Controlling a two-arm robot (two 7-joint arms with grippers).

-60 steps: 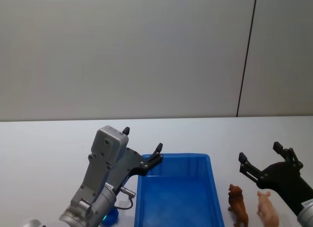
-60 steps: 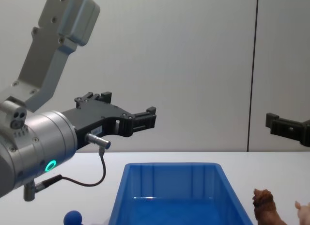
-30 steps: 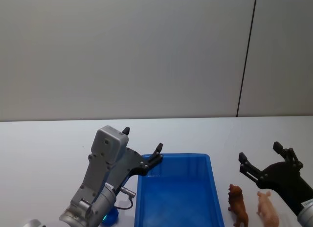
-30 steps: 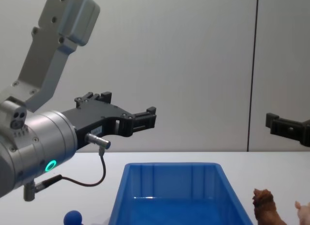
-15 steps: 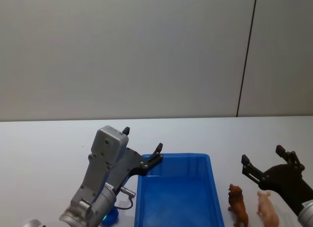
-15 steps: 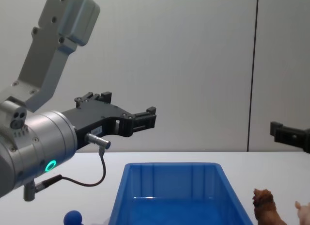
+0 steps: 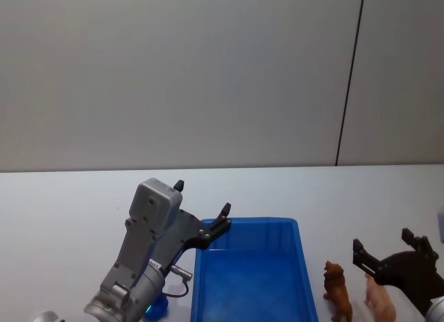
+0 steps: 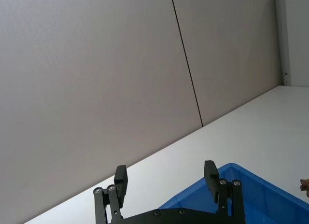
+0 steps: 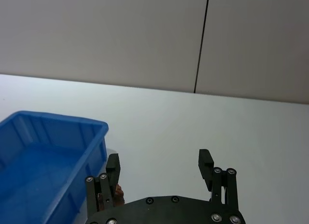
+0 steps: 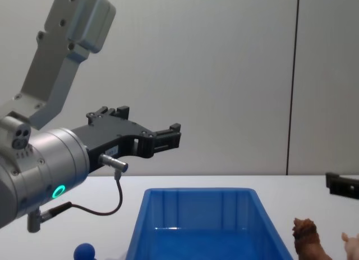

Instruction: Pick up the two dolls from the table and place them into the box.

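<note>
The brown shaggy doll (image 7: 337,291) stands on the white table (image 7: 69,204) just right of the blue box (image 7: 250,222). The pale pink doll (image 7: 381,299) stands to the brown doll's right. Both show at the chest view's lower right, brown (image 10: 307,238) and pink (image 10: 352,244). My right gripper (image 7: 382,239) hangs open just above and behind the pink doll, holding nothing. In its wrist view the right gripper (image 9: 158,157) is spread, with a bit of the brown doll (image 9: 118,191) behind one finger. My left gripper (image 7: 202,197) is open and held above the box's far left corner.
A small blue ball (image 7: 158,307) lies on the table left of the box, under my left arm. A grey wall with a dark vertical seam (image 7: 349,79) closes off the back. The table stretches open beyond the box and the dolls.
My right gripper has sunk lower and shifted right, closer over the pink doll, still open. The left arm, the dolls and the box have not moved.
</note>
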